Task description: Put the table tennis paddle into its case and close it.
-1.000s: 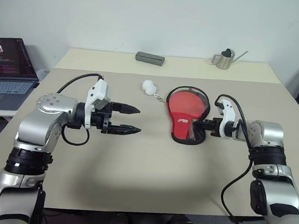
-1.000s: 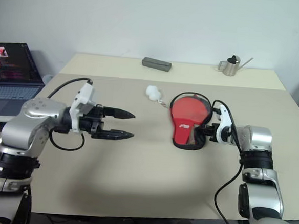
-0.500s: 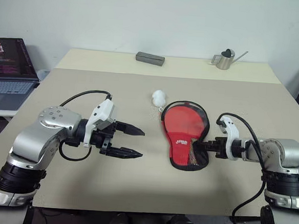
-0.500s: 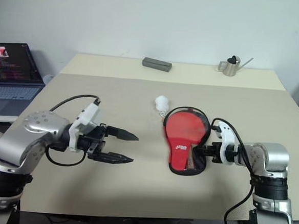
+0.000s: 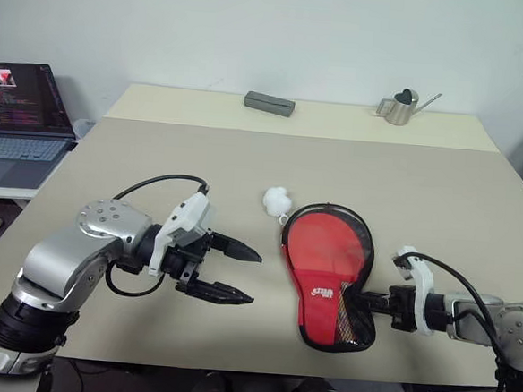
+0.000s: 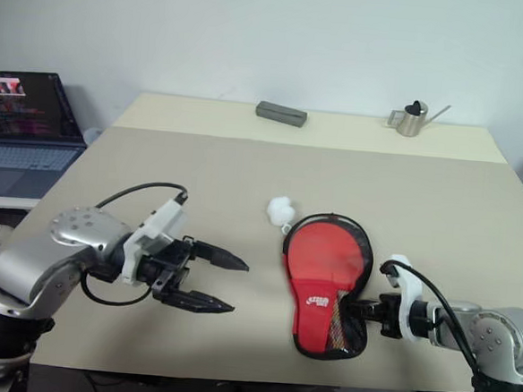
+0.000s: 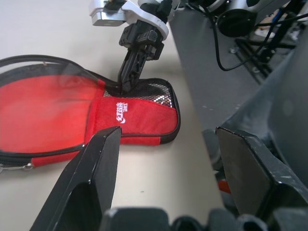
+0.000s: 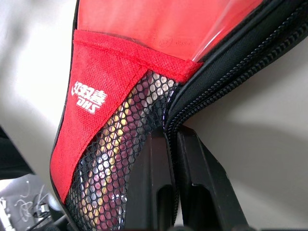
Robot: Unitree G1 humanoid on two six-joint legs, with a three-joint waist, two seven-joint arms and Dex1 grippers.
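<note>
The case lies flat on the tan table, red side up, with a clear window, a white logo and black mesh at its narrow end. The table tennis paddle sits inside it; its striped handle shows through the mesh. A white plush charm lies by the case's round end. My right gripper is shut on the case's black zip edge at the narrow end. My left gripper hovers open to the left of the case, fingers spread, pointing at it and not touching it.
A grey block and a small metal watering can stand at the table's far edge. An open laptop sits on a side surface to the left. The case's narrow end lies close to the table's near edge.
My right gripper has drawn back toward the near edge, dragging the case and its charm with it. My left gripper has also pulled back a little and stays open.
</note>
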